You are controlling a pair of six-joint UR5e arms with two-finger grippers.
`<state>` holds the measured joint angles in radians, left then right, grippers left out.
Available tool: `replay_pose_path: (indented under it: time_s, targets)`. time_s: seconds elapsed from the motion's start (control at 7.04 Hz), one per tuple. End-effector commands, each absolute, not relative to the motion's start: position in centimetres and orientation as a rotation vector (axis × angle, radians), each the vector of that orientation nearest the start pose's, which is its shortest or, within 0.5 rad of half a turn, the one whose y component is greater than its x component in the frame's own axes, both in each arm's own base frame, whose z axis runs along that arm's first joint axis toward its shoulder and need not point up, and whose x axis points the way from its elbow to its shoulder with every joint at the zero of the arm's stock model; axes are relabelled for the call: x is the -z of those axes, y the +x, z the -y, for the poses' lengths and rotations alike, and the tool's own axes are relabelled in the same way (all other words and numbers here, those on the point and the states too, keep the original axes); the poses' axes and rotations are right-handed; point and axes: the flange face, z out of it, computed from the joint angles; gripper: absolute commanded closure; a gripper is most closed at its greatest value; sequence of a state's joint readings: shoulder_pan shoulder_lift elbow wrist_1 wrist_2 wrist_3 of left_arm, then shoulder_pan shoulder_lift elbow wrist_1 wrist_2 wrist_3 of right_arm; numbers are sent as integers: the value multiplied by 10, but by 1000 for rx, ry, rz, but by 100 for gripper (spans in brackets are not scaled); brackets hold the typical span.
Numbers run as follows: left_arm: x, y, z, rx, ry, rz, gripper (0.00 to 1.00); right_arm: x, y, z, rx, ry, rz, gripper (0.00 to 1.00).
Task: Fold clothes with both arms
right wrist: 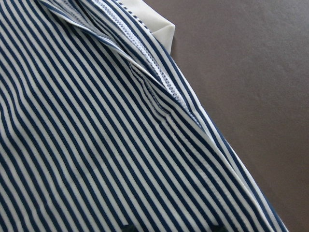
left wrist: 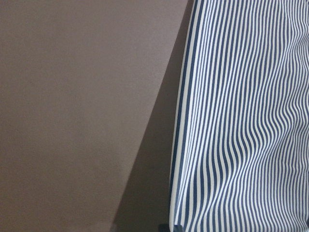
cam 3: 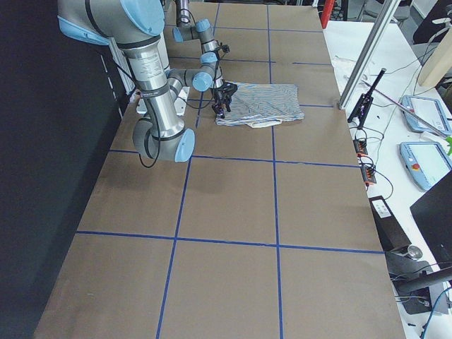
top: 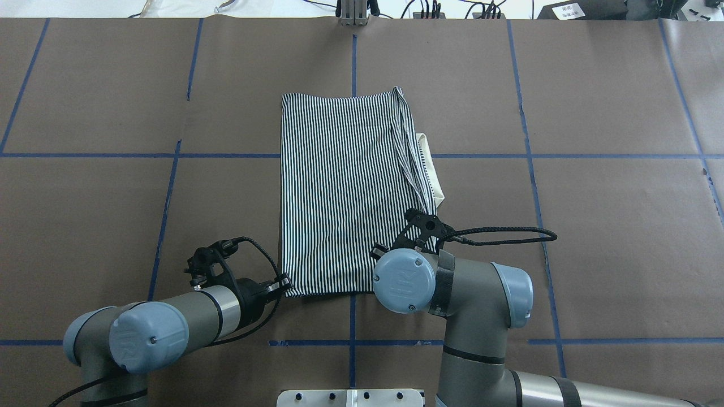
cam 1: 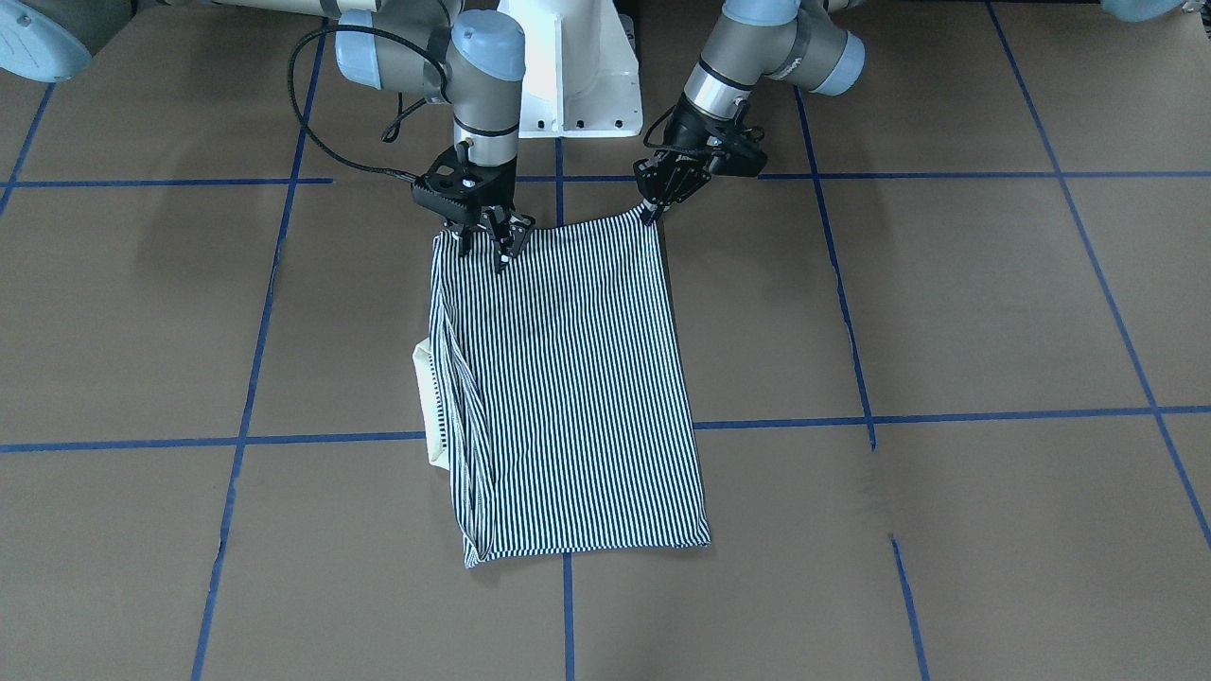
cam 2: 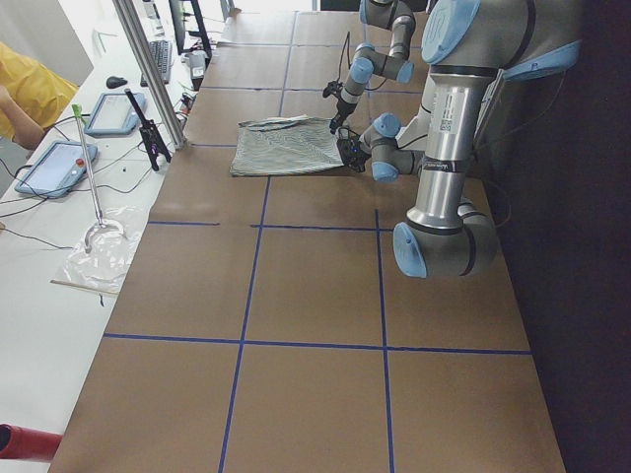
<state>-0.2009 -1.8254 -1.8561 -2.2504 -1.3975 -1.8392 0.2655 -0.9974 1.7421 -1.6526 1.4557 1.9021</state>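
The striped polo shirt (cam 1: 568, 378) lies folded into a flat rectangle on the brown table, also seen from overhead (top: 339, 192). Its cream collar (cam 1: 428, 407) sticks out from the long side towards my right arm. My left gripper (cam 1: 651, 213) is shut on the shirt's near corner, low at the table (top: 284, 284). My right gripper (cam 1: 485, 251) is open, its fingers spread over the other near corner. In the overhead view my right wrist hides most of that gripper. The right wrist view shows the stripes (right wrist: 96, 145) and the collar tip (right wrist: 149, 19).
The white pedestal (cam 1: 568, 76) stands just behind the shirt's near edge. Blue tape lines (cam 1: 851, 416) cross the brown table. A desk with tablets (cam 2: 59, 163), a metal post (cam 2: 148, 69) and a person in yellow (cam 2: 30, 89) are beyond the table's far edge.
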Motion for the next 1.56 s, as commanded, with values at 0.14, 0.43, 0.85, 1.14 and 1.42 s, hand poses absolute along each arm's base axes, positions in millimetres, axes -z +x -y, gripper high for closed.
replay_pose_path:
  time_s: [0.14,0.43,0.85,1.14,1.42]
  targets:
    - [-313,528,261,513,113,-1234,100,-270,-599,313,-614,91,678,77]
    - [-312,528,261,514,112,-1236,100,-270,-601,313,-621,89,683,100]
    - [-300,523,259,495,109,-1257,100,-251,-590,314,-627,89,730,100]
    - [-255,486,250,457,52,-1291,100,-214,-542,304,-629,86,825,100]
    - [-193,425,236,454,49,-1279,100,-173,-490,266,-613,57,840,100]
